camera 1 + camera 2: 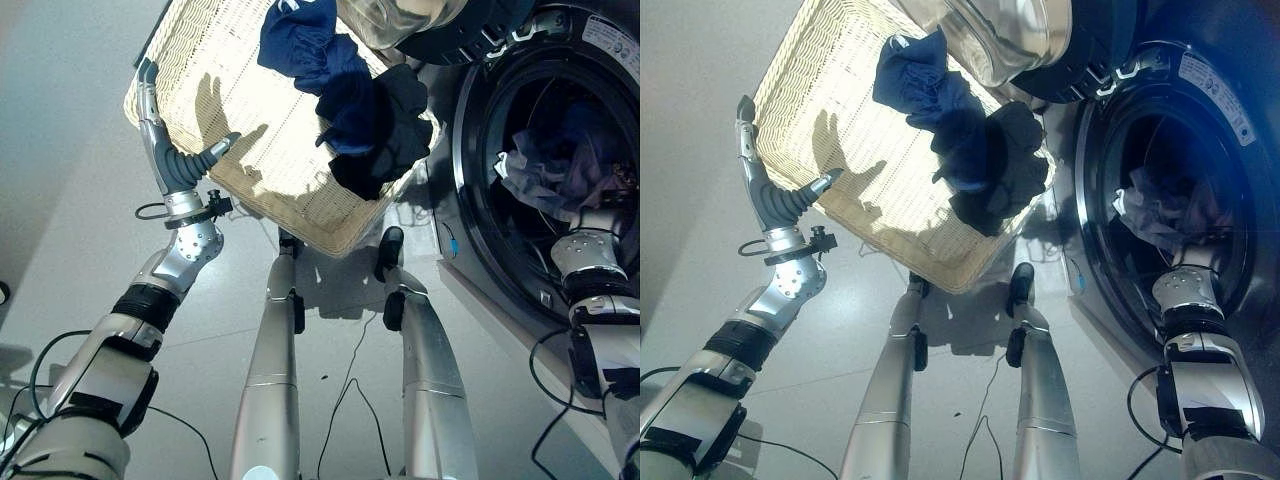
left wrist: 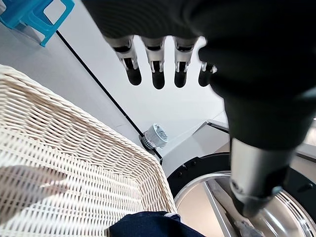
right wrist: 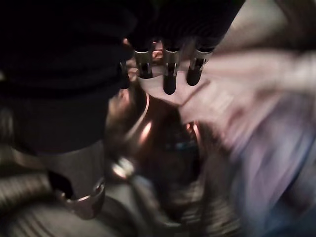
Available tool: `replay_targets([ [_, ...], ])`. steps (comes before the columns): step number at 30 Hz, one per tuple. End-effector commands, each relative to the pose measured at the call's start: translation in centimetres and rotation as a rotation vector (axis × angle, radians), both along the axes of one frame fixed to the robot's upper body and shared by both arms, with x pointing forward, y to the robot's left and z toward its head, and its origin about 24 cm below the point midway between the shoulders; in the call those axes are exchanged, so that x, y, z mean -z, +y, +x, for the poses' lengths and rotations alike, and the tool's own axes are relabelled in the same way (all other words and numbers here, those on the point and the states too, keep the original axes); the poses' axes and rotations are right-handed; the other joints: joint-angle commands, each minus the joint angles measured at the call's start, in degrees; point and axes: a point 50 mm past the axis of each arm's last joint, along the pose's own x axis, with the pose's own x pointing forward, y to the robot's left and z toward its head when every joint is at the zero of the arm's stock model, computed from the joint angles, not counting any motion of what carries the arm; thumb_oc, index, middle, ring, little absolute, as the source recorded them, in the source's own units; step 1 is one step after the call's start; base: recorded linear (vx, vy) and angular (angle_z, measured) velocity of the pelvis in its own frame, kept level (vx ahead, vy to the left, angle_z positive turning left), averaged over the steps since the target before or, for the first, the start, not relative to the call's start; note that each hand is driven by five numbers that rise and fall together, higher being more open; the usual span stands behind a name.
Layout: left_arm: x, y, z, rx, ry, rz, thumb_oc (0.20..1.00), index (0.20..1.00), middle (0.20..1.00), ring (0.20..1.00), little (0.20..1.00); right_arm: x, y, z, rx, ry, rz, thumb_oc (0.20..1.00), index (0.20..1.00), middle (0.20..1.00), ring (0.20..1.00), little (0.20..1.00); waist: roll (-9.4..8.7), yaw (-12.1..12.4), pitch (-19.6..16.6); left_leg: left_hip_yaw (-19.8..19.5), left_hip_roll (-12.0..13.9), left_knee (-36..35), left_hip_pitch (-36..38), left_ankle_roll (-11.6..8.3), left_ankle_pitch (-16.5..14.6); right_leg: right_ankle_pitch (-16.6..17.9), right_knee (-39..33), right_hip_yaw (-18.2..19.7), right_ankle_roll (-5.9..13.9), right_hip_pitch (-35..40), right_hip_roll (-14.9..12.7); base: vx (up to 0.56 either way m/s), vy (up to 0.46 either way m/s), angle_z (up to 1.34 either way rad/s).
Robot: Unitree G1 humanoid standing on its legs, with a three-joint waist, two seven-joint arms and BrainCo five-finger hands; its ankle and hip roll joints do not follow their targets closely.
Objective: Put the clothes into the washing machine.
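Two dark garments remain in the wicker basket (image 1: 200, 90), seen from the left eye view: a blue garment (image 1: 310, 45) bunched near the basket's far side and a black garment (image 1: 395, 130) slumped over the rim nearest the washing machine (image 1: 470, 170), the two touching and together forming a heap whose long axis runs from the basket's middle toward the machine's mouth. The left hand (image 1: 165, 150) stands at the basket's opposite edge, fingers straight and thumb spread, holding nothing; the heap lies across the basket from it, toward the robot's right. In the right eye view, the right hand (image 1: 1188, 262) reaches into the drum (image 1: 1160, 130), wrist at the opening beside pale crumpled laundry (image 1: 1150, 215) already inside; it is the hand nearer the black garment, judging by the rim's closeness to the door (image 1: 1010, 35). The left wrist view shows the left hand's fingers extended and apart above the basket's coarse, stiff cream weave, with a corner of soft blue cloth below and the door's shiny metal-and-glass bowl beyond. In the right wrist view, the right hand's fingers (image 3: 168, 79) hang fairly straight over pale and bluish fabric and gleaming drum metal; they appear to clasp nothing, so the garment looks released.
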Motion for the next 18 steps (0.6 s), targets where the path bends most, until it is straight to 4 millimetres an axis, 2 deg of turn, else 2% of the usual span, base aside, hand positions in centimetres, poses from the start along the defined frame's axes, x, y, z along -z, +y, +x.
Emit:
replay_targets([
  [1,-2.1,-0.4,0.2,0.017,-0.069,0.011,1.000,1.000,1.000,1.000,1.000,-9.8,-7.6,-6.2,0.245,0.191,-0.297,1.000,1.000,1.000,1.000,1.000,-4.14,-0.13,-1.54,1.51,-3.36,8.72,0.28,0.37,-11.16,8.72,-11.84,-2.03,5.96,4.35,2.92,0.00,-0.016,0.05],
  [3,-2.3,-0.6,0.2,0.021,-0.071,0.015,1.000,1.000,1.000,1.000,1.000,-9.8,-7.6,-5.9,0.230,0.252,-0.315,1.000,1.000,1.000,1.000,1.000,-4.00,0.00,-1.54,1.51,-3.40,8.70,0.20,0.44,-11.09,8.76,-11.78,-2.12,5.97,4.22,2.86,-0.01,-0.009,0.07],
  [4,-3.1,-1.0,0.5,0.031,-0.083,0.031,1.000,1.000,1.000,1.000,1.000,-10.6,-6.9,-5.1,0.209,0.411,-0.382,1.000,1.000,1.000,1.000,1.000,-3.36,0.35,-1.54,1.50,-3.62,8.60,-0.09,0.61,-10.98,8.91,-11.79,-2.29,5.95,3.71,2.66,-0.01,-0.003,0.05],
  [6,-3.3,-1.0,0.5,0.031,-0.087,0.031,1.000,1.000,1.000,1.000,1.000,-11.0,-6.7,-4.8,0.194,0.444,-0.394,1.000,1.000,1.000,1.000,1.000,-3.15,0.21,-1.54,1.48,-3.67,8.60,-0.24,0.65,-10.98,8.91,-11.78,-2.30,5.94,3.53,2.65,0.00,-0.001,-0.02],
  [7,-4.0,-1.3,0.6,0.038,-0.094,0.041,1.000,1.000,1.000,1.000,1.000,-11.5,-6.1,-4.2,0.183,0.540,-0.457,1.000,1.000,1.000,1.000,1.000,-2.68,0.54,-1.54,1.60,-3.71,8.47,-0.55,0.78,-10.90,8.82,-11.61,-2.40,5.93,3.07,2.59,-0.01,-0.002,-0.04],
  [9,-4.1,-1.3,0.7,0.039,-0.094,0.041,1.000,1.000,1.000,1.000,1.000,-11.7,-6.0,-4.1,0.180,0.560,-0.476,1.000,1.000,1.000,1.000,1.000,-2.58,0.52,-1.54,1.62,-3.73,8.54,-0.68,0.79,-10.92,8.80,-11.52,-2.42,5.94,2.91,2.56,-0.01,0.003,-0.02],
  [10,-4.5,-1.3,0.7,0.043,-0.095,0.048,1.000,1.000,1.000,1.000,1.000,-12.5,-5.1,-3.2,0.166,0.610,-0.557,1.000,1.000,1.000,1.000,1.000,-2.26,0.61,-1.54,1.77,-3.64,8.43,-0.77,0.90,-11.04,8.58,-11.29,-2.53,6.07,2.71,2.47,-0.02,0.011,0.06],
  [16,-4.6,-2.4,1.3,0.048,-0.025,0.234,1.000,1.000,1.000,1.000,1.000,-14.3,-2.6,-1.5,0.149,0.586,-0.737,1.000,1.000,1.000,1.000,1.000,-1.80,0.32,-1.54,2.21,-3.45,8.20,-0.80,0.85,-11.07,8.43,-11.06,-2.30,6.21,2.35,2.40,-0.02,0.031,0.12],
  [17,-4.5,-3.0,1.5,0.027,0.000,0.342,1.000,1.000,1.000,1.000,1.000,-15.4,-1.0,-0.7,0.142,0.558,-0.856,1.000,1.000,1.000,1.000,1.000,-1.47,-0.06,-1.54,2.51,-3.38,7.95,-0.85,0.75,-11.04,8.35,-11.02,-1.93,6.24,1.96,2.44,-0.02,0.092,0.02],
  [18,-4.6,-3.2,1.5,0.022,0.000,0.365,1.000,1.000,1.000,1.000,1.000,-15.6,-0.4,-0.5,0.139,0.545,-0.889,1.000,1.000,1.000,1.000,1.000,-1.33,-0.22,-1.54,2.60,-3.37,7.79,-0.81,0.73,-11.10,8.28,-11.04,-1.82,6.27,1.85,2.45,-0.03,0.125,-0.03],
])
